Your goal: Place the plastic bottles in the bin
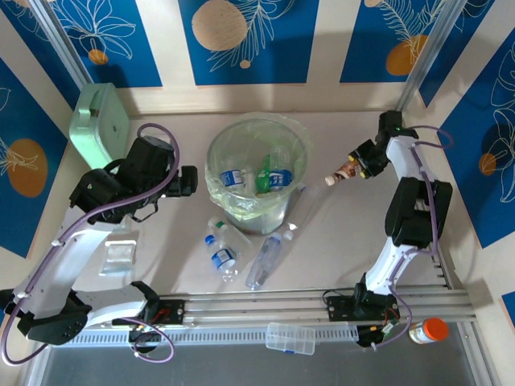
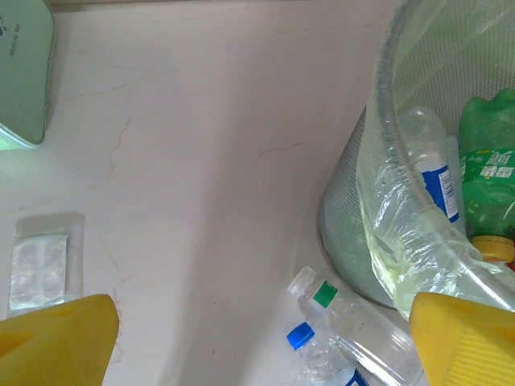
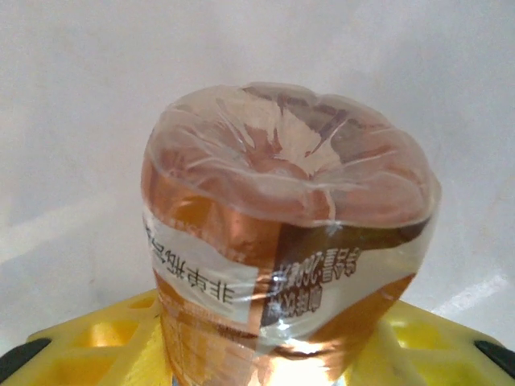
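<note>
The bin [image 1: 216, 157] stands mid-table with a green bottle [image 1: 265, 174] and a blue-labelled clear bottle [image 1: 232, 178] inside. Three clear bottles lie in front of it: one with no cap [image 1: 218, 229], one blue-capped [image 1: 224, 256] and one further right [image 1: 263, 262]. My left gripper [image 1: 191, 181] hovers open just left of the bin; in the left wrist view its yellow fingers [image 2: 56, 342] stand wide apart above the uncapped bottle [image 2: 362, 322] and the blue-capped one [image 2: 302, 335]. My right gripper [image 1: 360, 166] is shut on an orange-brown labelled bottle [image 3: 282, 241] to the right of the bin, its white cap pointing at the bin.
A mint-green case [image 1: 100, 121] leans at the back left. A small clear blister pack [image 1: 119, 256] lies by the left arm. A flat clear box [image 1: 290, 338] and an orange-lidded jar [image 1: 426, 330] sit near the front rails. Another clear bottle [image 1: 294, 211] lies against the bin's right side.
</note>
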